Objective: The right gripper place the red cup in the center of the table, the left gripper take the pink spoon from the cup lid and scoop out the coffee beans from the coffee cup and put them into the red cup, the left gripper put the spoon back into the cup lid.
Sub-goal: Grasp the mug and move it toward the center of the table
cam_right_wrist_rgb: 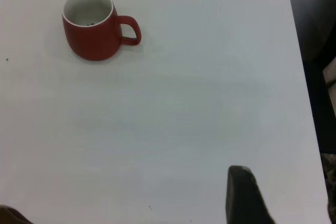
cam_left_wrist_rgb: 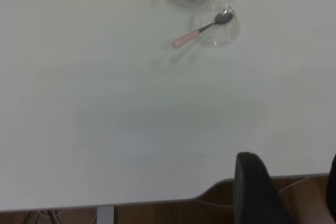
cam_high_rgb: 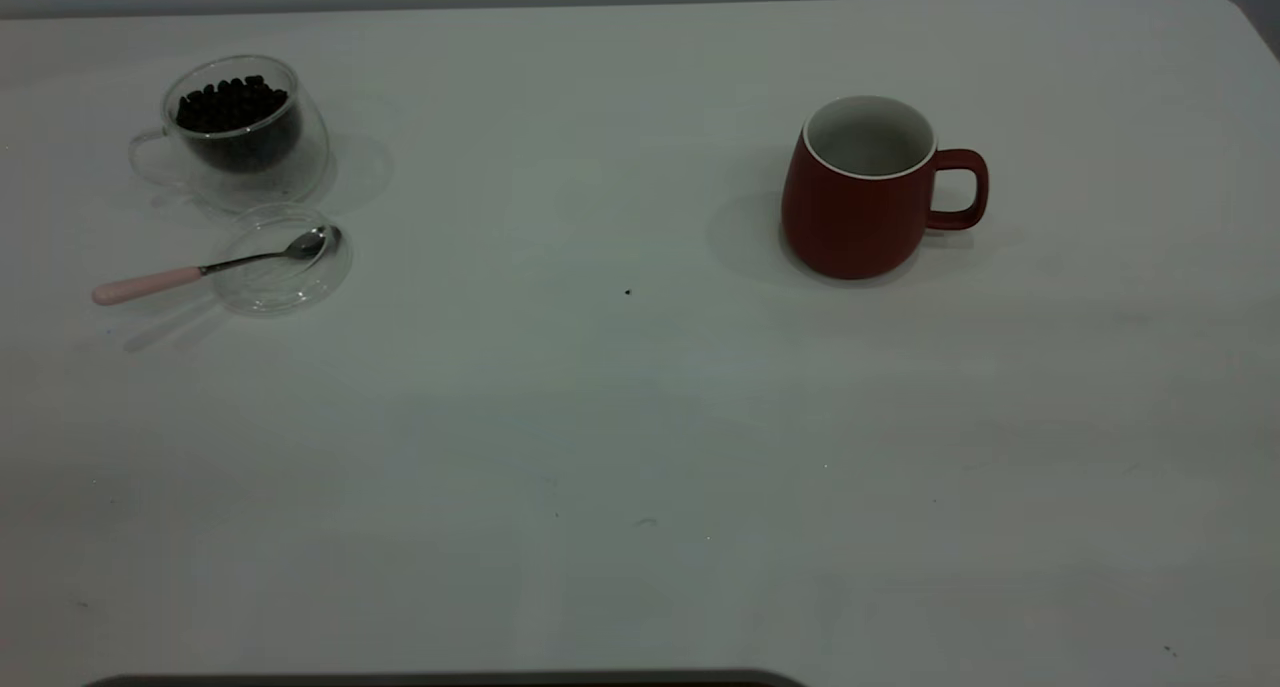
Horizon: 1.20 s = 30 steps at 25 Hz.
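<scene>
The red cup [cam_high_rgb: 855,207] stands upright right of the middle of the table [cam_high_rgb: 640,417], with its handle to the right. It also shows in the right wrist view [cam_right_wrist_rgb: 92,38], far from my right gripper [cam_right_wrist_rgb: 286,174]. The coffee cup [cam_high_rgb: 240,132] with the coffee beans [cam_high_rgb: 232,105] stands at the far left. In front of it the cup lid [cam_high_rgb: 285,277] holds the bowl of the pink spoon [cam_high_rgb: 200,270], whose handle points left. My left gripper [cam_left_wrist_rgb: 290,158] is open and empty at the table's near edge, far from the spoon [cam_left_wrist_rgb: 202,27]. Neither gripper shows in the exterior view.
A tiny dark speck [cam_high_rgb: 628,292] lies near the table's middle. The table's rounded back right corner [cam_high_rgb: 1235,7] is in view. Its right edge [cam_right_wrist_rgb: 296,51] runs close to the right gripper.
</scene>
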Tool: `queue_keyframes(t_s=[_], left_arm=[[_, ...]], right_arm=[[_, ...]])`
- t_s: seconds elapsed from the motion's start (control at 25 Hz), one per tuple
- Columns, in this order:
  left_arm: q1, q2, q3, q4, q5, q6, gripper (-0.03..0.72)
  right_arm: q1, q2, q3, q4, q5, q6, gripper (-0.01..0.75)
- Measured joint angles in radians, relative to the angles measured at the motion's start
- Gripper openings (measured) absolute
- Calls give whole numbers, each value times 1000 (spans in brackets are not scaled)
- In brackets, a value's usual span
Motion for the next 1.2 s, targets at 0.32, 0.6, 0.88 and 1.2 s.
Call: queue_keyframes(t_s=[0.32,0.6,0.88,1.2], left_arm=[[0,0,0,0,0,0,392],[0,0,0,0,0,0,392],[0,0,0,0,0,0,392],[0,0,0,0,0,0,392]], right_arm=[[0,0,0,0,0,0,414],[0,0,0,0,0,0,414],[0,0,0,0,1,0,414],[0,1,0,48,0,-2,414]])
